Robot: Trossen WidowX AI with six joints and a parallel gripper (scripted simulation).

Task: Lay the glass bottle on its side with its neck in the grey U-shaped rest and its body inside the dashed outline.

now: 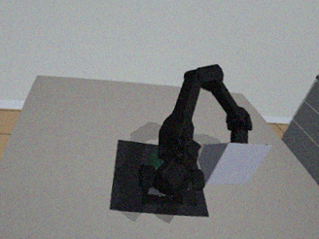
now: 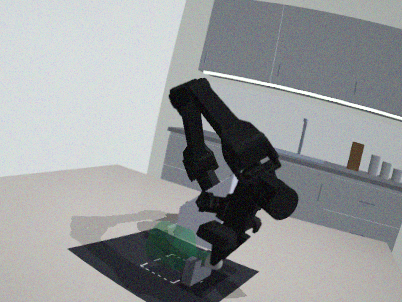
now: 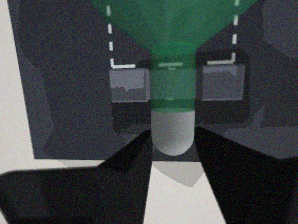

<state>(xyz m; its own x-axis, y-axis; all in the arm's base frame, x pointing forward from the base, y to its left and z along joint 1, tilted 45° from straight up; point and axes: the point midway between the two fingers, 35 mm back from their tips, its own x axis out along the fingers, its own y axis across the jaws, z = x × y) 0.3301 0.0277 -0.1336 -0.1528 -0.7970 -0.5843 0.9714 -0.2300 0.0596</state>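
Bottle: the green glass bottle is over the dark mat, roughly on its side; its exact tilt is unclear.
Long axis: the neck points to the gripper; the body reaches away, over the dashed outline.
Gripper: narrowed on the bottle's pale end, one finger either side.
Rest: from the wrist, the neck runs between the two uprights of the grey rest; whether it touches the bottom, I cannot tell.
Arm: the arm arches high, then drops to the mat.
Next move: probably a slow, straight lowering, neck kept between the uprights, body settled before release; early opening could break the glass.
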